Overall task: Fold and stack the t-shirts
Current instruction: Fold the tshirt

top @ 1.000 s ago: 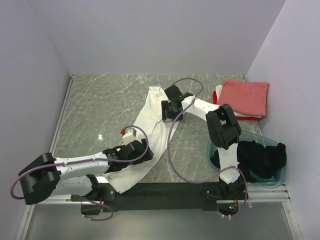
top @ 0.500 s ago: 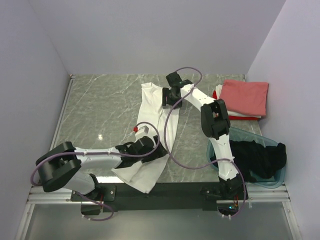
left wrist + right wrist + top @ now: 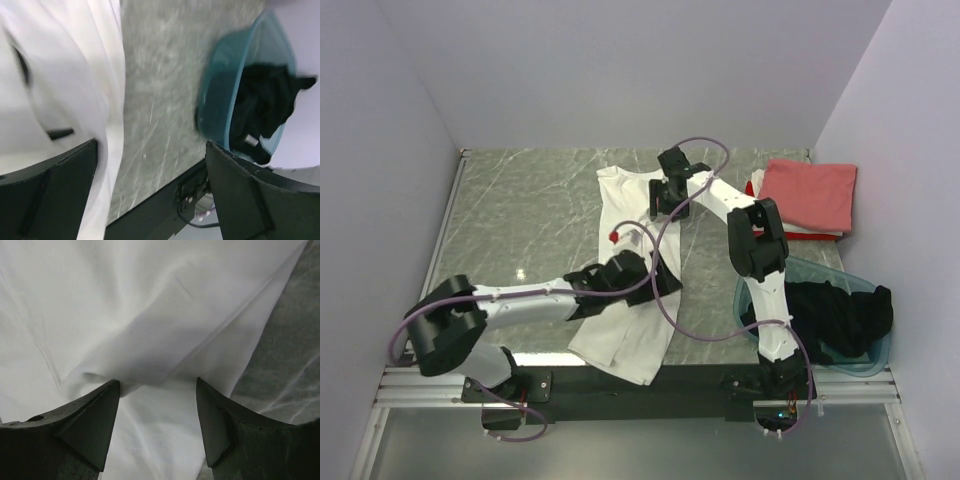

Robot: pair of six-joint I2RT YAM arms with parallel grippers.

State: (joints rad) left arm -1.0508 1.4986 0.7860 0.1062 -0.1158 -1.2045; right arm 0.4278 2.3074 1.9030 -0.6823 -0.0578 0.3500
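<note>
A large white t-shirt (image 3: 625, 225) lies lengthwise down the middle of the table, its lower end at the near edge. My left gripper (image 3: 658, 280) hovers open at the shirt's right edge; in the left wrist view the white t-shirt (image 3: 60, 75) is on the left and my left gripper (image 3: 150, 170) has bare marble between its fingers. My right gripper (image 3: 665, 200) is open over the shirt's top; my right gripper (image 3: 157, 405) has a raised fold of the white t-shirt (image 3: 150, 315) under it. Folded salmon-pink (image 3: 810, 193), red (image 3: 758, 190) and white shirts are stacked at the back right. A black t-shirt (image 3: 840, 315) fills the tub.
The translucent teal tub (image 3: 760, 290) stands at the front right, next to the right arm's base; the teal tub (image 3: 220, 100) also shows in the left wrist view. Walls close the table at left, back and right. A dark rail (image 3: 620, 380) runs along the near edge.
My left arm has swept to the right over the shirt's lower half, and that end of the shirt has swung right and now lies straighter. My right gripper has shifted slightly towards the back.
</note>
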